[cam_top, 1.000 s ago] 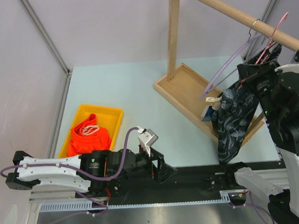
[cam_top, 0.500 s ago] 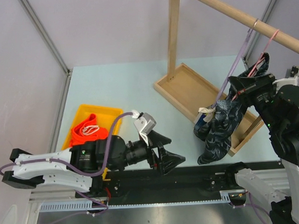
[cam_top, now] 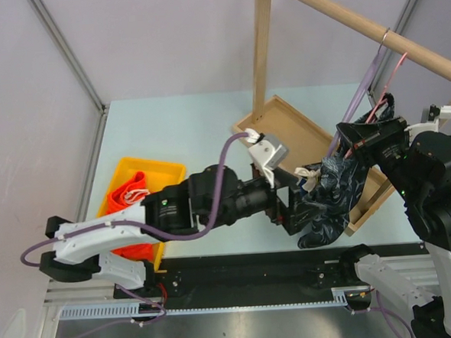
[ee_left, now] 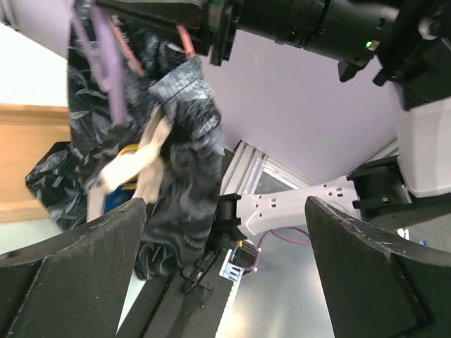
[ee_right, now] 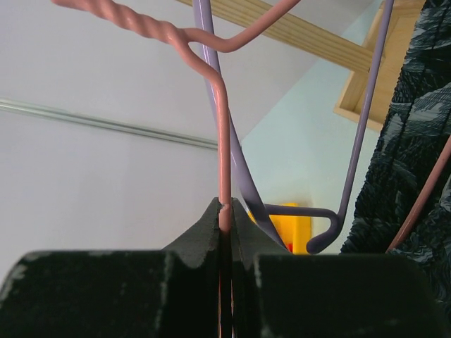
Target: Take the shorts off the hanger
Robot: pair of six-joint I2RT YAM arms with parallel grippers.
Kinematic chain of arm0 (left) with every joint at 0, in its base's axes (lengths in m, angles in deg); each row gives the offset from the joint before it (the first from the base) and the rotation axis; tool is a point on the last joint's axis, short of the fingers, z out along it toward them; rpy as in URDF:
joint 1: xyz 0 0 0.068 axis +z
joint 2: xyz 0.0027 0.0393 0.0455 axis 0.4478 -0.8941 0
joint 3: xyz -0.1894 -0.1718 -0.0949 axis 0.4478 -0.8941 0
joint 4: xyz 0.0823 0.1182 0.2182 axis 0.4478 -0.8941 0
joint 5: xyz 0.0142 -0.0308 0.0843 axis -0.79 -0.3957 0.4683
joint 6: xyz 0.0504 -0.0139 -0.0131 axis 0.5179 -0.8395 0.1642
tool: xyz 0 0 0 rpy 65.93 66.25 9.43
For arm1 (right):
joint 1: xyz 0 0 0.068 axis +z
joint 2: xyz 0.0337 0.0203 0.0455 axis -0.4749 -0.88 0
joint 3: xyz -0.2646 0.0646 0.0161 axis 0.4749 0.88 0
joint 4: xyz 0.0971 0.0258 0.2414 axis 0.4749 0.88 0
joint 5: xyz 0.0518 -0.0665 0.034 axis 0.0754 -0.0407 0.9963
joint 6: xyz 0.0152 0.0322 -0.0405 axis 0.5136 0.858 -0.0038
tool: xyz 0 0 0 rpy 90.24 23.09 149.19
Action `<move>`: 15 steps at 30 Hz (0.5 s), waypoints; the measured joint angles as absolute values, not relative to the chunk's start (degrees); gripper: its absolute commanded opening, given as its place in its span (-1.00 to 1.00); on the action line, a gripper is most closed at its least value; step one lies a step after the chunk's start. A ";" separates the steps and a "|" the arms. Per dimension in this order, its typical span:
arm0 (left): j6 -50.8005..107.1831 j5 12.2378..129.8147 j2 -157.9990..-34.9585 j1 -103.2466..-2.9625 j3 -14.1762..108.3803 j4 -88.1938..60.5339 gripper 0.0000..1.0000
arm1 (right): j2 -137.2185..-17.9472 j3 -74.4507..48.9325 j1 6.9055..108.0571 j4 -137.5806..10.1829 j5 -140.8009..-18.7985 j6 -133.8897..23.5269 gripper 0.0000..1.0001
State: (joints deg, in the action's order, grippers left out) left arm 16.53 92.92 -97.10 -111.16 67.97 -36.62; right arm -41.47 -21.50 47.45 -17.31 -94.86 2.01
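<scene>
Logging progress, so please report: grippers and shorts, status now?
Left gripper open, beside dark shorts. Right gripper shut on pink hanger. Shorts not yet off; purple hanger alongside.

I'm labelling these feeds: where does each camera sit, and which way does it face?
Top external: overhead from behind, looking down; left arm, right arm show.
Left wrist: on that arm, facing the dark shorts; open fingers show.
Right wrist: on that arm, looking up the pink hanger; shut fingers show.
Shared: dark shorts.

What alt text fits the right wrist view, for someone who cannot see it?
The right gripper is shut on the wire of a pink hanger. A purple hanger sits behind it, dark patterned shorts fill the right edge, and a yellow bin shows in the distance.
</scene>
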 measured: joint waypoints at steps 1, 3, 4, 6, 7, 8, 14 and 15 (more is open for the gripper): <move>16.77 92.50 -98.50 -111.01 69.21 -36.80 1.00 | -41.47 -21.50 47.51 -17.38 -94.82 2.01 -1.00; 17.42 91.56 -101.98 -110.74 72.75 -37.80 1.00 | -41.49 -21.50 47.69 -17.42 -94.45 2.03 -1.00; 17.75 91.17 -103.03 -110.63 73.89 -37.98 0.99 | -41.49 -21.50 47.73 -17.42 -94.38 2.06 -1.00; 18.19 90.73 -105.08 -110.28 76.67 -39.20 1.00 | -41.47 -21.50 47.88 -17.42 -94.31 2.08 -1.00; 18.41 90.55 -106.11 -110.04 78.17 -39.53 1.00 | -41.43 -21.48 47.95 -17.42 -94.21 2.10 -1.00; 18.47 90.42 -107.07 -109.69 79.68 -39.97 0.99 | -41.39 -21.46 48.01 -17.42 -94.14 2.25 -1.00; 18.95 89.94 -110.65 -107.40 83.84 -40.64 0.54 | -40.49 -21.35 48.12 -17.42 -93.20 2.51 -1.00; 18.97 89.77 -111.09 -107.20 83.94 -40.66 0.45 | -40.23 -21.35 48.12 -17.42 -92.81 2.51 -1.00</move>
State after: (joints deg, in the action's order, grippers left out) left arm 18.97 89.77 -111.09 -107.20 83.94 -40.66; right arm -40.23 -21.35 48.12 -17.42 -92.81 2.51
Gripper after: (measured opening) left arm 0.845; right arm 0.073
